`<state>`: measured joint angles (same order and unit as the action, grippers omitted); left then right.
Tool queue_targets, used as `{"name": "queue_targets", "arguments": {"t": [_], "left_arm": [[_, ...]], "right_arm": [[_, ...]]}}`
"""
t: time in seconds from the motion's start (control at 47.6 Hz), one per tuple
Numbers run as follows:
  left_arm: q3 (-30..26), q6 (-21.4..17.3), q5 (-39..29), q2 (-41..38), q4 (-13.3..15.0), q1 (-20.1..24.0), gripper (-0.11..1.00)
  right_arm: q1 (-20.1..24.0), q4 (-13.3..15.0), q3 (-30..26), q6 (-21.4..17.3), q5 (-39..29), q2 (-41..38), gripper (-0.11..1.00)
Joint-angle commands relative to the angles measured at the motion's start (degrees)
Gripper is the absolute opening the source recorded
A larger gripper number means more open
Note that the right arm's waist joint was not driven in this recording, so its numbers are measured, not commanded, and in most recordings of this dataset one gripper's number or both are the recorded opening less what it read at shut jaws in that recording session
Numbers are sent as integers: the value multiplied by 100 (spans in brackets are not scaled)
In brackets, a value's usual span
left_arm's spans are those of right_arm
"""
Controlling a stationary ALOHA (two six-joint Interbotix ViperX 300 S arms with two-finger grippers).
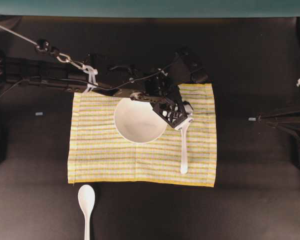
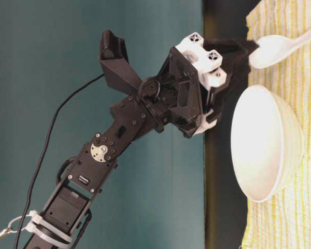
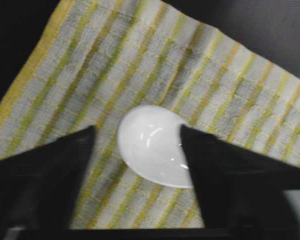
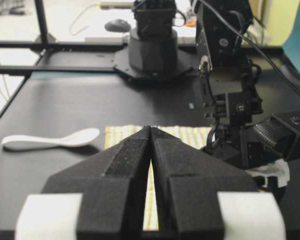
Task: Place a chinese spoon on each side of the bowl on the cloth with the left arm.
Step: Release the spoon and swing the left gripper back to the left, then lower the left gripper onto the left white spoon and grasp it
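Overhead exterior shows us the left gripper poised over the bowl end of a white spoon lying on the cloth just beside the bowl, on the side toward the right arm; its handle runs toward the cloth's near edge. From the left wrist view the fingers stand wide, the spoon's glossy scoop between them and unheld. We judge the next pick hinges on the second spoon — off the cloth on the dark table, beyond the near-left corner, nearer the left arm. The right gripper sits pressed closed, well apart. The ceramic is smooth and slick; the striped cloth is woven.
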<state>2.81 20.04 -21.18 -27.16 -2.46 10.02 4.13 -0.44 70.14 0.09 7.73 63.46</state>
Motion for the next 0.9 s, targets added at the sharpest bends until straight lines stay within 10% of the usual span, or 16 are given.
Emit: {"name": "queue_targets", "arguments": {"t": [0.0,0.189,0.399,0.883], "left_arm": [[-35,-44,0,202,-18,-35,79],[316,-97,-404,1380,-18,-404,81],[1934,167,-457,3111,-18,-1107,80],[5599,1916,1327,4913,-18,-1942,79]], "right_arm": [[0,-18,-44,-35,44,26,0],[0,-35,-35,-35,35,88,0],[0,-35,-9,-26,9,79,0],[0,-35,132,62,35,53,0]]}}
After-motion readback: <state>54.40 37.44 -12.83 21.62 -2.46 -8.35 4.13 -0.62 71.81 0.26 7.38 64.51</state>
